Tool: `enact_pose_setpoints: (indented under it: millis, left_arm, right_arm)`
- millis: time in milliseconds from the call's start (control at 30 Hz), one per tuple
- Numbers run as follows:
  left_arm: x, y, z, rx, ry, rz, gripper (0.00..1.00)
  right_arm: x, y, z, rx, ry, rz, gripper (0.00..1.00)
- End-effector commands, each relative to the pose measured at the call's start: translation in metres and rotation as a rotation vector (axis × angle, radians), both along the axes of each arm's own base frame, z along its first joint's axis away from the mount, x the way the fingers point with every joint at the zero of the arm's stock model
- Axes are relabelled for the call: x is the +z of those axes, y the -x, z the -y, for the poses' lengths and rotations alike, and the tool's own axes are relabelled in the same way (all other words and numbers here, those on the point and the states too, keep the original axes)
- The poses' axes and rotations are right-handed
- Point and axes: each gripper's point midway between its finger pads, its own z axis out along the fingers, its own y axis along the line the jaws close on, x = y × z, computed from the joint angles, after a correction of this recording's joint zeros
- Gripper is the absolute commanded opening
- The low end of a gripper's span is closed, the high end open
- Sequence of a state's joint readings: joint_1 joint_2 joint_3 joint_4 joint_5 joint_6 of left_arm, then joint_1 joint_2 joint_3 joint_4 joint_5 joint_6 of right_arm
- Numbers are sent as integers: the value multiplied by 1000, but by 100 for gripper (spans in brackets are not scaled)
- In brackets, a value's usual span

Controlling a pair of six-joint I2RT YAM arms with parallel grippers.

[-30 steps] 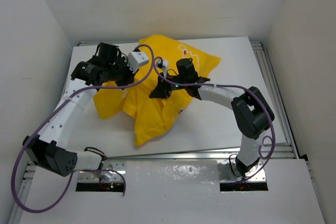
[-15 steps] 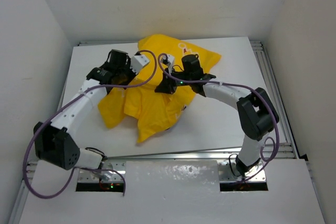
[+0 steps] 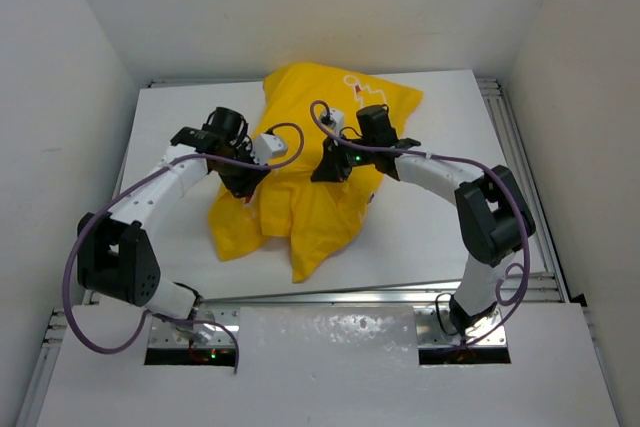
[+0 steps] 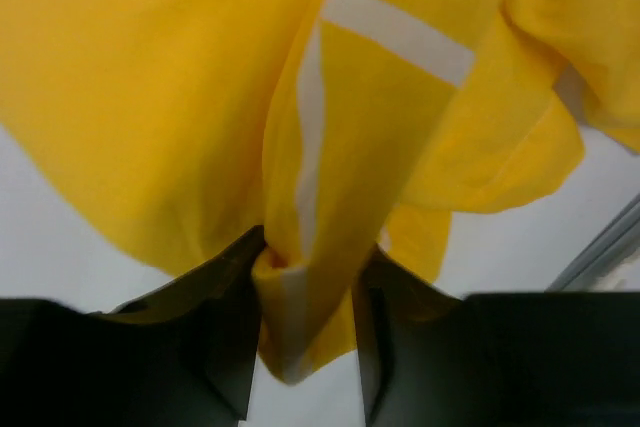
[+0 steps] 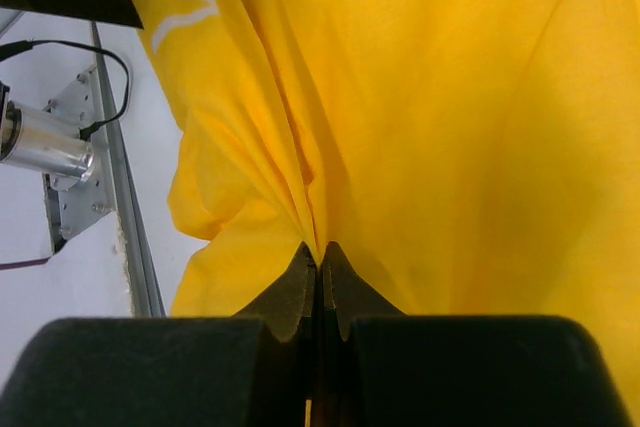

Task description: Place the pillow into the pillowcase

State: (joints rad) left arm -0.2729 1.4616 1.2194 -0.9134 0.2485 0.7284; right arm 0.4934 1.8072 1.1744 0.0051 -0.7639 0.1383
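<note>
The yellow pillowcase (image 3: pixel 310 217) lies bunched and puffed across the middle of the white table (image 3: pixel 420 227). No white of the pillow shows in any view, so it is hidden. My left gripper (image 3: pixel 247 184) is at the case's left side. In the left wrist view its jaws (image 4: pixel 305 332) stand apart, with a fold of the yellow pillowcase (image 4: pixel 180 97) with a white stripe hanging between them. My right gripper (image 3: pixel 328 169) sits on top of the case near its middle. In the right wrist view it (image 5: pixel 321 257) is shut on a pinch of the pillowcase (image 5: pixel 450 127).
White walls close in the table on the left, back and right. An aluminium rail (image 3: pixel 520 147) runs along the right edge and another along the front. In the right wrist view a rail (image 5: pixel 120 207) and a metal cylinder (image 5: pixel 45 144) lie left of the fabric.
The left arm has come down and the right has moved a little to the right, dragging part of the pillowcase with it. The left jaws, shut on fabric before, now stand apart.
</note>
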Motion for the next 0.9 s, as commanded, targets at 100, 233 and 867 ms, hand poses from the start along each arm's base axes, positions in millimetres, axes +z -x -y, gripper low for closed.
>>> enact_pose_setpoints:
  millis: [100, 233, 867]
  left_arm:
    - [-3, -14, 14, 47, 71, -4, 5]
    - [4, -39, -30, 213, -128, 108, 0]
    - [126, -89, -90, 465, -222, 672, 0]
  right_arm:
    - [23, 3, 1, 14, -35, 47, 0]
    - [21, -2, 8, -7, -20, 59, 0]
    - [14, -24, 43, -105, 20, 21, 0]
